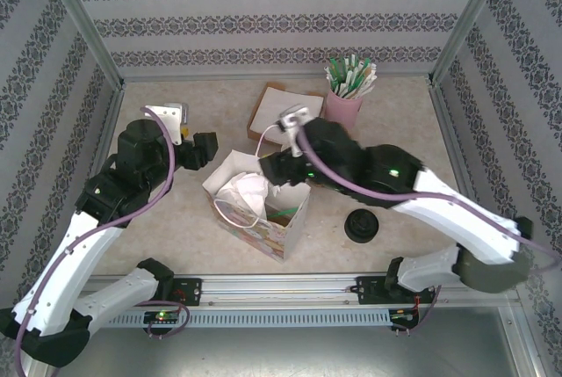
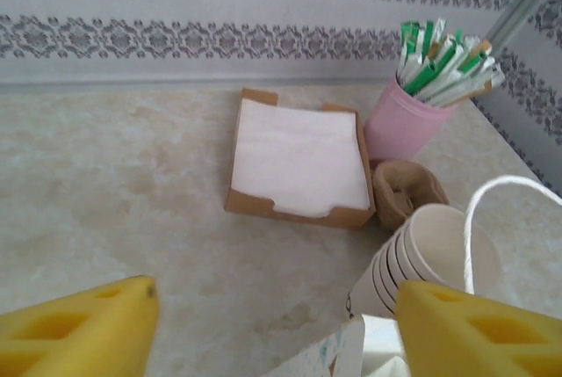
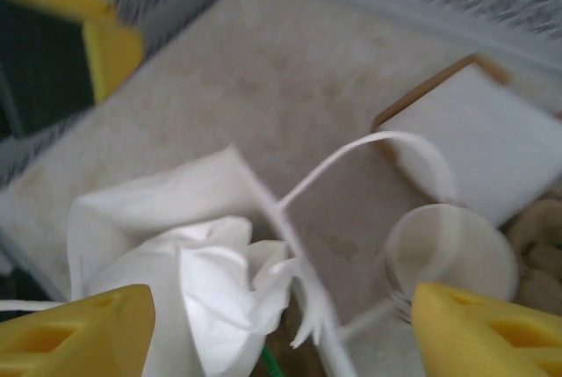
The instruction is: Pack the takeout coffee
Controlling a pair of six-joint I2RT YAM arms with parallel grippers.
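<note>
near: paper bag (image 1: 294, 223), crumpled white paper (image 3: 211, 280) on top; takeout coffee likely hidden beneath, cannot tell | right gripper (image 3: 281, 307) over bag mouth, fingers spread, empty | left gripper (image 2: 277, 307) beside, fingers spread, empty | advice: lift straight, avoiding handle loop (image 3: 378, 137) | behind: stacked cups (image 2: 430, 254), napkin tray (image 2: 290, 212), pink straw cup (image 2: 399, 126)

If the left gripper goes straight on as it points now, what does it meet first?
Can't tell; the left gripper is open, but depth is unclear, so what comes first along its line stays uncertain.
</note>
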